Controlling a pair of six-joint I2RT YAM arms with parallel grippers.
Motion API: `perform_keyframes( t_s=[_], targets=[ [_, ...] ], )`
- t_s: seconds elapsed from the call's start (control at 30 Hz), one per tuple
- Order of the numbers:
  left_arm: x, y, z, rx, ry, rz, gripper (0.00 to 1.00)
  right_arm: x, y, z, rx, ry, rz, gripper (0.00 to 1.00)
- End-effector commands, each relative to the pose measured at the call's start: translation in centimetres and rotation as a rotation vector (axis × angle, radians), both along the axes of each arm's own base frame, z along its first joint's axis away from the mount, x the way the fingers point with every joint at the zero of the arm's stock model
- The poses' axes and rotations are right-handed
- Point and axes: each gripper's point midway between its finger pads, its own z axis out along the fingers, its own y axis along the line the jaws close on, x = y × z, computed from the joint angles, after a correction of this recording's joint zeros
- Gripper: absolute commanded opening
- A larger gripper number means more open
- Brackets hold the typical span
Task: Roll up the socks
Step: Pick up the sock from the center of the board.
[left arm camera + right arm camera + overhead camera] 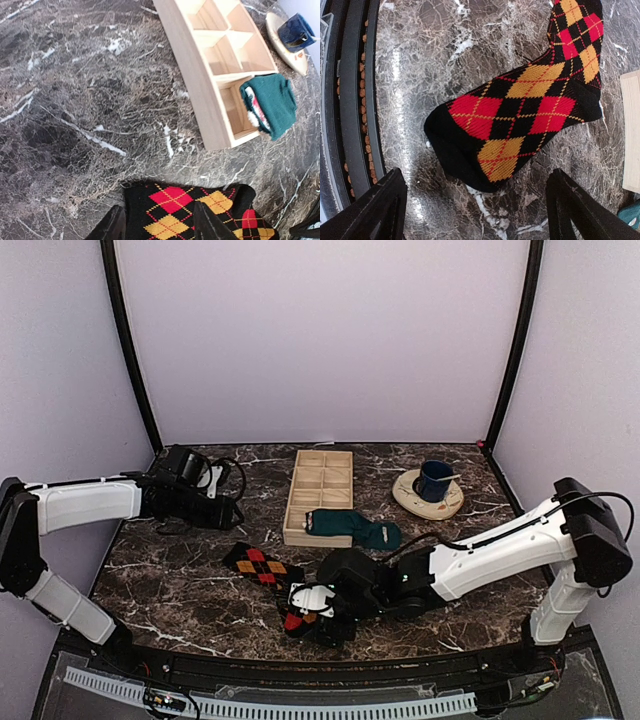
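A black argyle sock (262,565) with red and yellow diamonds lies flat near the table's front, toe toward the near edge. My right gripper (315,605) hangs over its toe end. In the right wrist view the gripper (477,210) is wide open and empty, with the sock's toe (485,135) just ahead of the fingers. My left gripper (222,515) is open and empty, a little back and left of the sock's cuff. In the left wrist view the cuff (185,205) shows between its fingers (112,227). A green sock (352,527) lies bunched over the organizer's near end.
A wooden compartment organizer (297,502) stands mid-table; it also shows in the left wrist view (192,75). A tan plate (410,495) with a blue cup (435,480) sits at the back right. The table's black front rail (355,100) runs close to the sock's toe.
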Motion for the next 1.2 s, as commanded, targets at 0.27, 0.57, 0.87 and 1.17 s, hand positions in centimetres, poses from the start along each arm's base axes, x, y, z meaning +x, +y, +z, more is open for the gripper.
perform_keyframes(
  t_s=[0.27,0.57,0.87,1.17],
  targets=[
    [-1.6,0.6,0.8,-0.050,0.004,0.029,0.49,-1.1,1.2,-1.2,-0.068,-0.028,0.102,0.79],
    [-1.3,0.8,1.5,-0.048,-0.023,0.043,0.49,-1.4,1.2,-2.1,-0.107,-0.019,0.135,0.67],
    [-1.1,1.0,1.6,-0.041,-0.026,0.056,0.49,-1.4,1.4,-2.8,-0.132,-0.022,0.156,0.45],
    [-1.1,1.2,1.7,-0.039,-0.031,0.066,0.49,-1.6,1.3,-2.7,-0.135,-0.011,0.158,0.14]
  ],
)
